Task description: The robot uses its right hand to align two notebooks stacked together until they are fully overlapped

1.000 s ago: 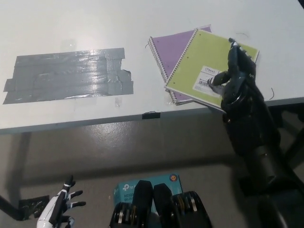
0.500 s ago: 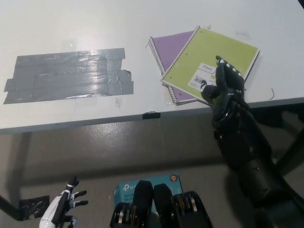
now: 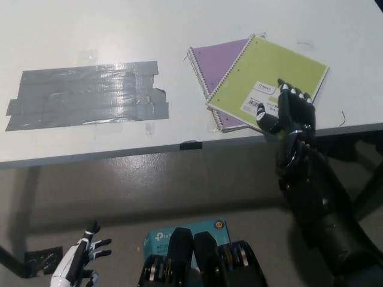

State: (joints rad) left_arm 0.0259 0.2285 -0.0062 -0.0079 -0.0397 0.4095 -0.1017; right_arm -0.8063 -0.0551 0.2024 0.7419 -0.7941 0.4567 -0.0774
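My white left hand [image 3: 81, 266] hangs low with fingers spread and empty, while on the white table [image 3: 179, 36] the green notebook [image 3: 269, 84] lies askew over the purple notebook [image 3: 218, 60], my black right hand [image 3: 287, 110] hovering, fingers close together, just above its near corner.

This looks like a robotics lab or test room. A plain white table [image 3: 90, 36] stands on a bare grey floor [image 3: 119, 197], with a patch of grey duct tape [image 3: 84, 95] stuck to its top (well off to the left of the black right hand's fingers [image 3: 293, 98]). A boxed network device [image 3: 157, 238] lies on the floor below.
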